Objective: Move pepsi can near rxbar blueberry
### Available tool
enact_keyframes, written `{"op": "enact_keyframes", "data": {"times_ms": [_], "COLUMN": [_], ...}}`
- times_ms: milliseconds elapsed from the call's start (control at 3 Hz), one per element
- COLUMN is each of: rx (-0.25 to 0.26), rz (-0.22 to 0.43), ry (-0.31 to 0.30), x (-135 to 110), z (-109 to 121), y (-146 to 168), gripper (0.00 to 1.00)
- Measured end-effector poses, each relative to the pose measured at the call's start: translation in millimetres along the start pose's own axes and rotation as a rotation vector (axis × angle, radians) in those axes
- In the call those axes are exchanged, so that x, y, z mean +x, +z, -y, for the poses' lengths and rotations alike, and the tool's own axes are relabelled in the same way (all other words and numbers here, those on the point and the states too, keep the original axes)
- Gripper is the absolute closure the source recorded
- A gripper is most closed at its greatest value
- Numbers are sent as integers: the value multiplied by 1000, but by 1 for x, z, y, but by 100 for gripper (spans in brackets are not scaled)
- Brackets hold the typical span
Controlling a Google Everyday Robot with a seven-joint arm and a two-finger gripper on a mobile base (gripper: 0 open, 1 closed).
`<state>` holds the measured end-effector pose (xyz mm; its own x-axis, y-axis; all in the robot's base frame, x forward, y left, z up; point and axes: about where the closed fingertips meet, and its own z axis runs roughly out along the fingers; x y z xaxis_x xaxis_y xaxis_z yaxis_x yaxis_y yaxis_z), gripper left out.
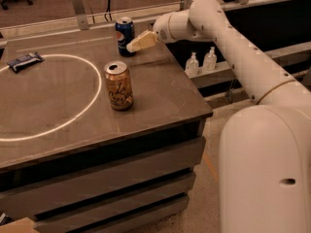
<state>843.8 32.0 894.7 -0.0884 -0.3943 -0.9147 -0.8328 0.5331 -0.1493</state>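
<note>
Rxbar blueberry (25, 60) lies flat at far left of the table (160, 98), its lettering too small to read. White ring (95, 89) marked on the tabletop, its left part cut off by the frame edge. Gold-tan can (118, 85) upright mid-table, just right of the ring line, script hard to make out. Pepsi can (124, 33) upright at the far edge, well apart from the bar; its lower right is partly covered by the gripper (132, 46). Gripper tip sits right at the can's right side, contact unclear, and open or closed cannot be told from this angle. Arm (233, 42) reaches in from the right, wrist angled down-left. Two small bottles (201, 61) on a shelf behind. Robot body (267, 169) cut off at right.
</note>
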Motion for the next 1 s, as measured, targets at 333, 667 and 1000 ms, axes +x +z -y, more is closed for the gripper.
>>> {"op": "enact_keyframes", "data": {"times_ms": [333,667,1000], "rx": [-24,-53,-117], "rz": [0,0,-13], "ry": [2,0,-15], "x": [-4,-10,-14], "z": [1,-1,-11], "y": [18,33,48], "gripper": [0,0,26]}}
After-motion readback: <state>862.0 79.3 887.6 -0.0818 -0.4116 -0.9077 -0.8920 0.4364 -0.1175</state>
